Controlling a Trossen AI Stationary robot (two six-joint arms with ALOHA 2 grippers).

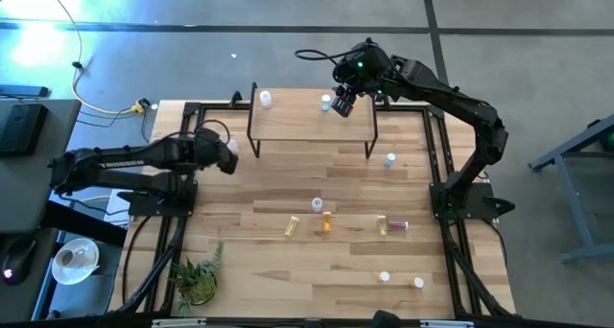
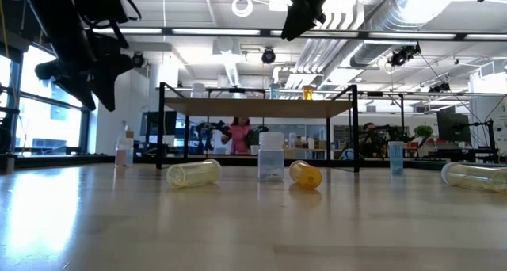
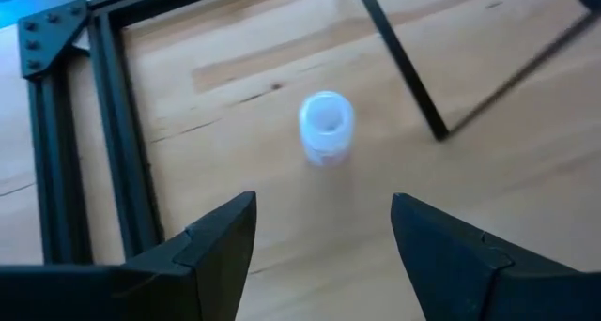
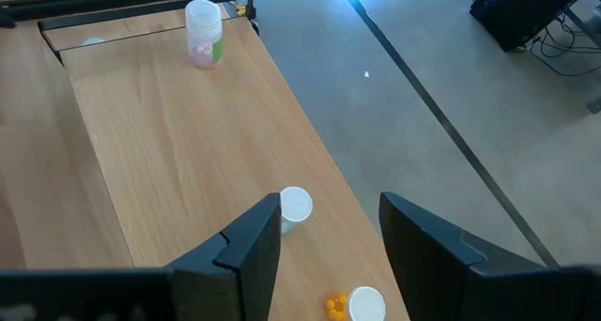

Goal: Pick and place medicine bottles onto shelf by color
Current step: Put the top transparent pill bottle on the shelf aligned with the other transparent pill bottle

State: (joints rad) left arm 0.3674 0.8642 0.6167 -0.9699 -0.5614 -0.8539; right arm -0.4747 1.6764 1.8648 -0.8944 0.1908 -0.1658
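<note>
Left gripper [image 3: 324, 236] hovered, fingers spread and empty, over an upright white-capped bottle [image 3: 326, 129] that looked light, rigid and slippery, best pinched across its body.

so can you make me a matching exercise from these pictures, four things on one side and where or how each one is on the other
Things:
1. left gripper
2. right gripper
3. orange bottle
4. bluish bottle

Places or states:
a. above the shelf, open
b. lying on its side
c. open over an upright white bottle
d. upright on the table, just past the shelf's right end

Pairs: 1-c, 2-a, 3-b, 4-d
</note>
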